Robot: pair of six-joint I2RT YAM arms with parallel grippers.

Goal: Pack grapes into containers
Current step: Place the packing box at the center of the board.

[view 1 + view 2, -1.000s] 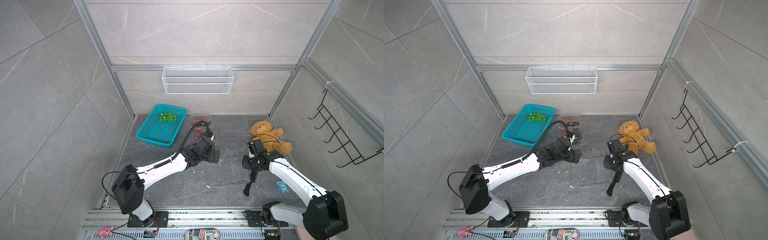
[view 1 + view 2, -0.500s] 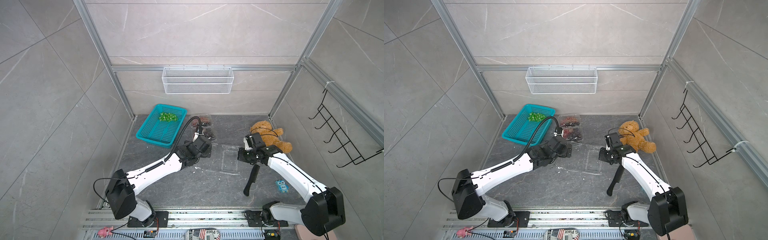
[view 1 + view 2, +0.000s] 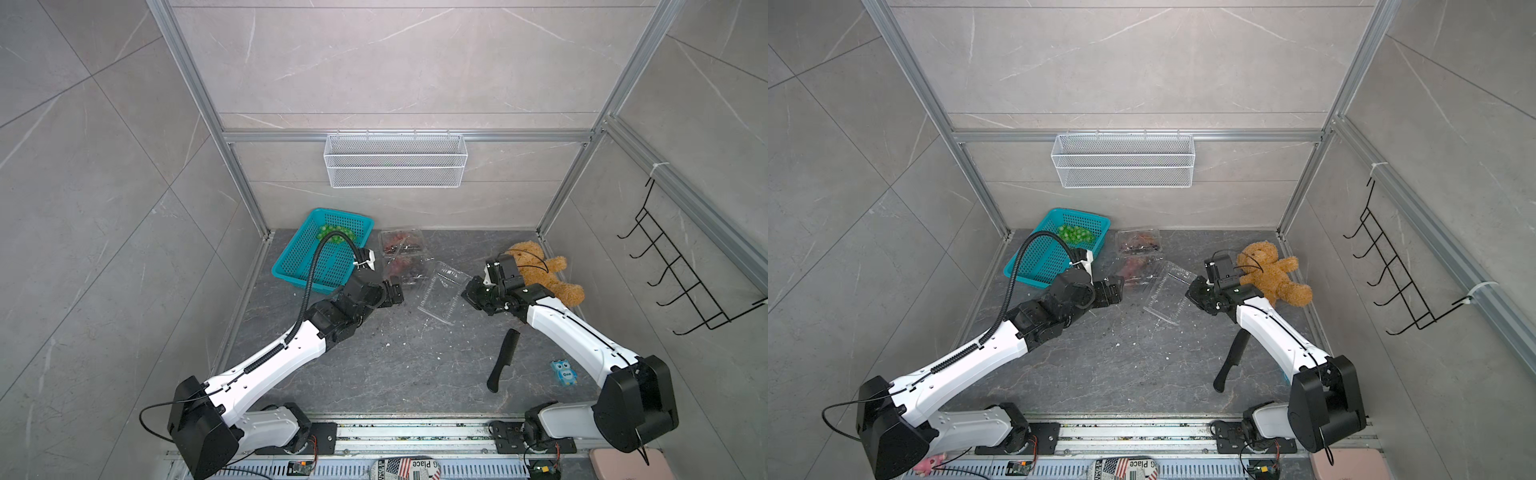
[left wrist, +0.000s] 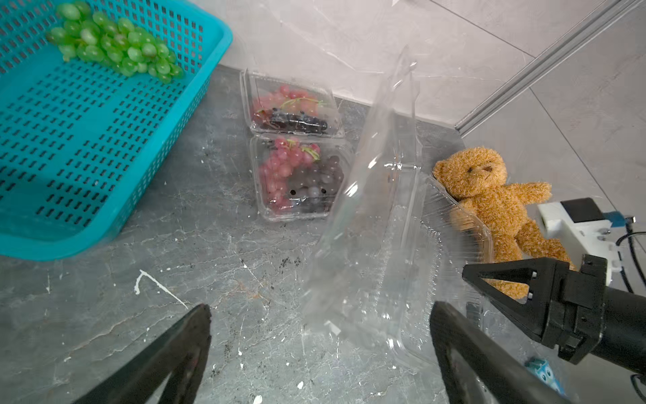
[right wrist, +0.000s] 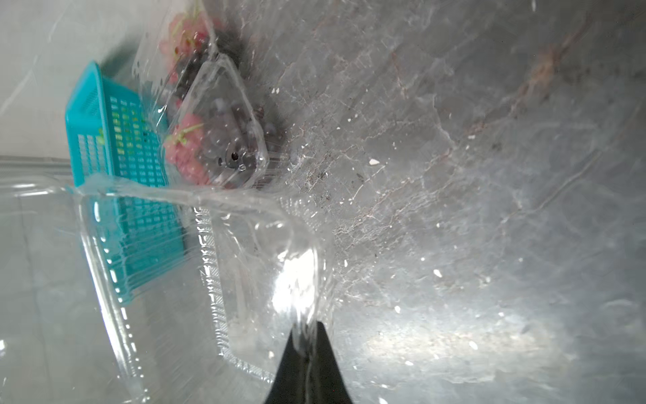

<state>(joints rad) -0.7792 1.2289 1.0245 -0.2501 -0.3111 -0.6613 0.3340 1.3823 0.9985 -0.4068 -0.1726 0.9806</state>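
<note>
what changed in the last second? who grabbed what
The right gripper moved in toward the empty clear box and shut on its rim; the lid now stands raised. The left gripper drew back from that box and stayed open. The green grapes in the basket, the two filled boxes, teddy bear and comb stayed put.

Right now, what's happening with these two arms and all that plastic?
The right gripper is pinched shut on the rim of an empty clear clamshell, lid tipped up. The left gripper hangs open beside it, holding nothing. Two other clamshells hold red and dark grapes; the green grapes lie in the teal basket.
</note>
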